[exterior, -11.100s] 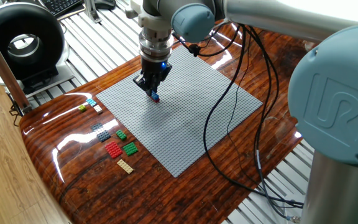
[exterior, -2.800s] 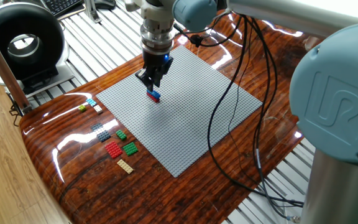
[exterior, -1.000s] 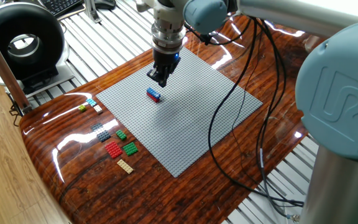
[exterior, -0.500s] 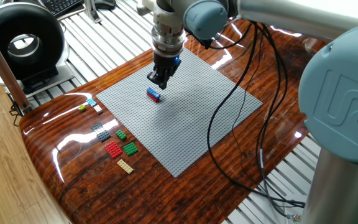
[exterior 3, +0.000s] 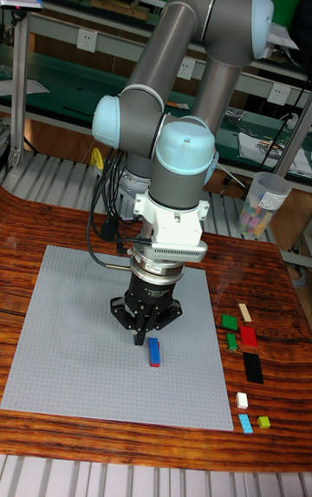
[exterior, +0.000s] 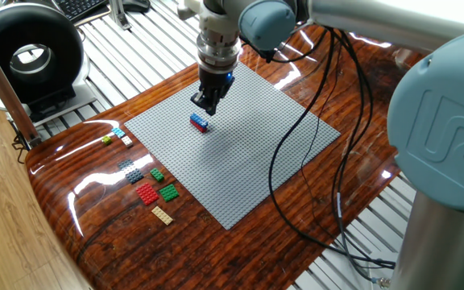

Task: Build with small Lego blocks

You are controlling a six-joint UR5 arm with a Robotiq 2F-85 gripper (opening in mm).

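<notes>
Wooden table (exterior: 103, 234) carries a grey baseplate (exterior: 248, 161). Gripper (exterior: 206, 105) hangs empty, fingers narrow, the blue-and-red stack (exterior: 199, 122) just below it. Loose blocks (exterior: 147, 179) (well off sideways) need a square, centred grip.

arm bent over, wrist vertical; gripper (exterior: 206, 105) (exterior 3: 139, 338) points down, fingers nearly together

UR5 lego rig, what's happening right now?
The grey UR5 arm's end effector hangs just above the large square grey studded baseplate, empty as far as I can see, beside a small blue-and-red stack of Lego bricks standing on the plate. The stack is free of the fingers. The other small loose Lego blocks, in red, green, tan, dark grey, cyan and others, lie on the glossy wooden table off the plate's edge, untouched.
</notes>
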